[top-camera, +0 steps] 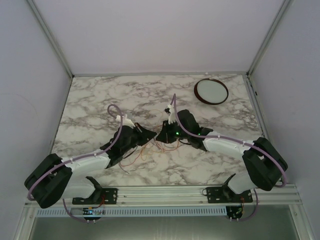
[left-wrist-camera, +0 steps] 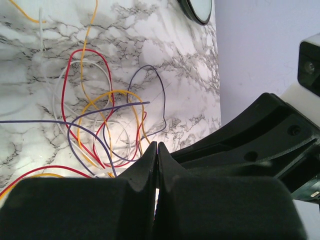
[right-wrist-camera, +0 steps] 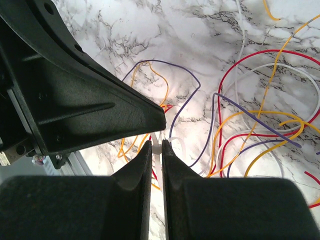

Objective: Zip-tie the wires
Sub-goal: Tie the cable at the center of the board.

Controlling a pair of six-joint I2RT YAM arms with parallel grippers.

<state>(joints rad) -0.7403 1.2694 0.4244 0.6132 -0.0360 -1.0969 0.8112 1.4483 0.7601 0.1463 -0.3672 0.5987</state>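
On the table (top-camera: pixel 100 95), well apart from the dish (top-camera: pixel 211 91), wires (left-wrist-camera: pixel 102 125) lay sprawled. The left gripper (left-wrist-camera: pixel 157 150) was shut on the zip tie's tail afaict; right gripper (right-wrist-camera: pixel 156 146) clamped a white zip tie (right-wrist-camera: pixel 156 170). Risk: loops so spread the tie might've caught only some.

Wires (left-wrist-camera: pixel 114 92) red, yellow, purple, white; table (top-camera: pixel 100 95) grey-veined marble.

dish (left-wrist-camera: pixel 197 9): cut by edge | wires (left-wrist-camera: pixel 107 117): run under left claw (left-wrist-camera: pixel 157 145) | white strip (right-wrist-camera: pixel 157 159): buried in right claw (right-wrist-camera: pixel 156 145)
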